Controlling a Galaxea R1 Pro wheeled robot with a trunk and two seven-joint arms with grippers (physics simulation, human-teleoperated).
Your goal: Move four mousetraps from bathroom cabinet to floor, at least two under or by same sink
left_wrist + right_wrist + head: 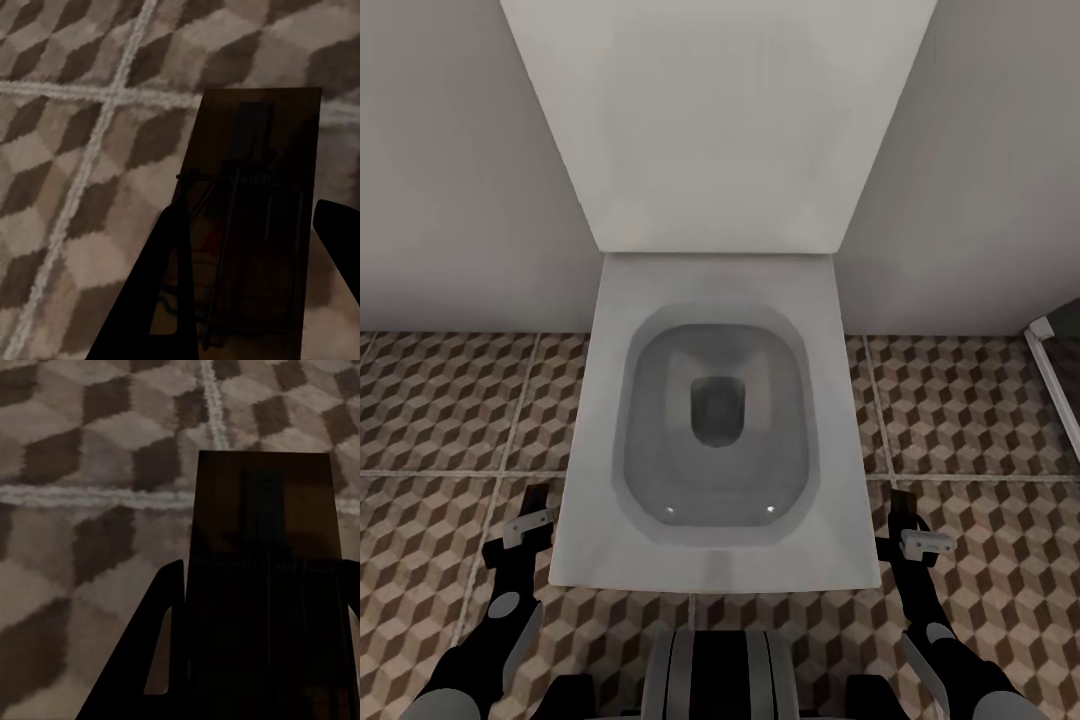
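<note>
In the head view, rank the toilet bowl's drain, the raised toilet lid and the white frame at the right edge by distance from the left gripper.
1. Drain, centre of the bowl.
2. Toilet lid, upright against the wall.
3. White frame, far right edge.

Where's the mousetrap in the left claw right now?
The mousetrap sits between the left claw's fingers in the left wrist view, held above the cube-patterned bathroom floor, left of the white toilet.

A white toilet (715,420) stands on the cube-patterned bathroom floor (450,400).
</note>
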